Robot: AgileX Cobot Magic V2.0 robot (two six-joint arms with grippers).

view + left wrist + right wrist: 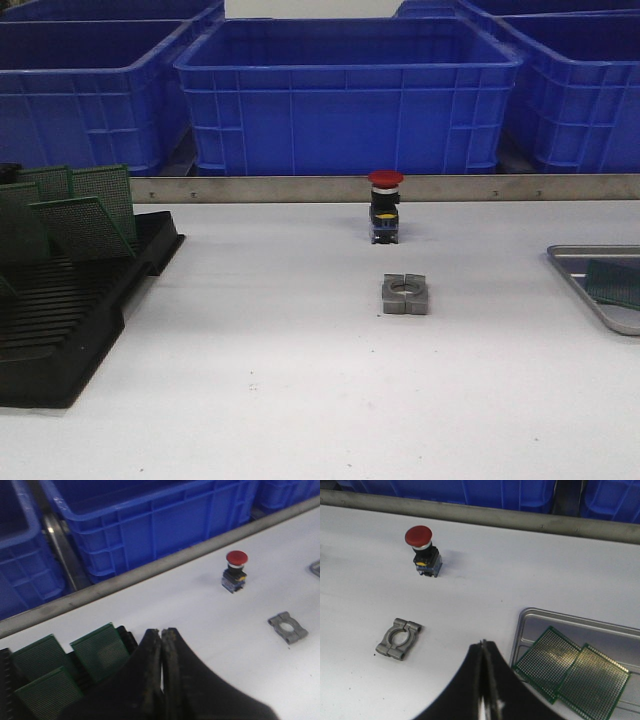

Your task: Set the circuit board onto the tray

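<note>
The silver-grey tray (592,256) lies at the table's right edge with a green circuit board (615,283) in it. The right wrist view shows the tray (530,617) holding two green boards (548,661) side by side. At least four green boards (85,228) stand in the black slotted rack (60,320) at the left; some also show in the left wrist view (97,651). My left gripper (161,632) is shut and empty, above the rack's edge. My right gripper (482,644) is shut and empty, held high over the table. Neither gripper shows in the front view.
A red-capped push button (385,205) stands mid-table, with a grey metal clamp block (405,294) in front of it. Blue plastic crates (350,90) line the back behind a metal rail (300,188).
</note>
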